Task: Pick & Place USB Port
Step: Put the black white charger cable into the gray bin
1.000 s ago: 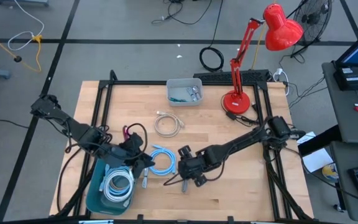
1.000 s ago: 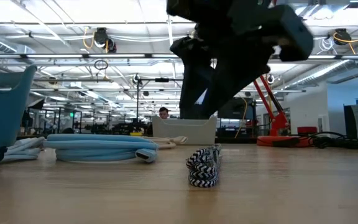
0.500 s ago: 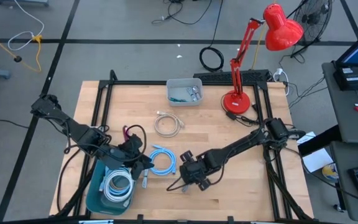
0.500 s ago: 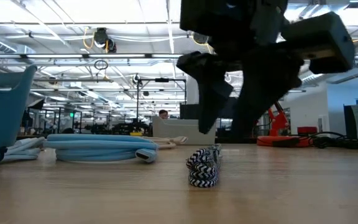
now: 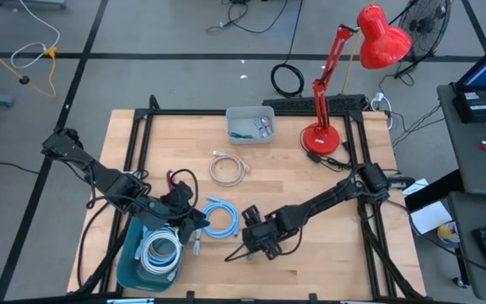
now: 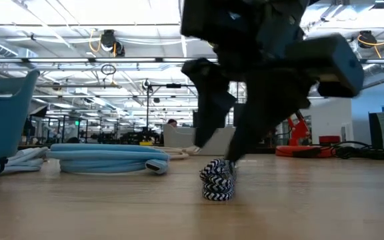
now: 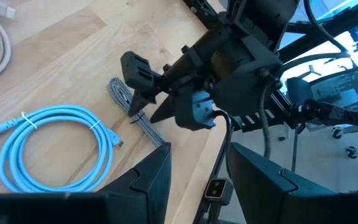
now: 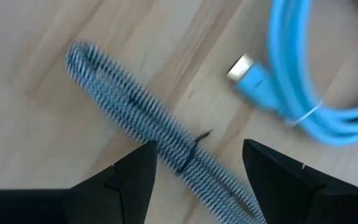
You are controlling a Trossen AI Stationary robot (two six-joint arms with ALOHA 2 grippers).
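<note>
Table (image 5: 310,194): a pale wooden top inside a black frame, filling the middle of the high view.
Right arm (image 5: 327,198): reaching from the right edge of the table toward lower centre of the high view, bending low, its wrist tipping down over the striped cable.
Left arm (image 5: 99,173): stretching from the upper left of the table down to the lower left, its wrist sitting over the bin's rim.
Red lamp (image 5: 344,84): standing at the upper right of the table, its shade hanging past the table's far edge.
Teal bin (image 5: 130,253): sitting at the lower left corner of the high view, holding a coiled white cable (image 5: 160,252).
Grey tray (image 5: 250,125): lying at top centre of the table, small parts inside.
Right gripper (image 6: 227,150): hanging directly above the striped cable, fingers spread, one on each side of the bundle in the right wrist view; whether the tips are touching the cable cannot be told.
Left gripper (image 7: 197,180): hovering by the bin, fingers standing apart with nothing between them.
Blue cable (image 5: 222,217): lying coiled just left of centre, between the two grippers.
Cream cable (image 5: 228,169): lying coiled above the blue one, toward the tray.
Striped cable (image 8: 148,130): the task's black-and-white braided bundle, lying flat on the wood at lower centre of the high view, just beside the blue cable's plug.
</note>
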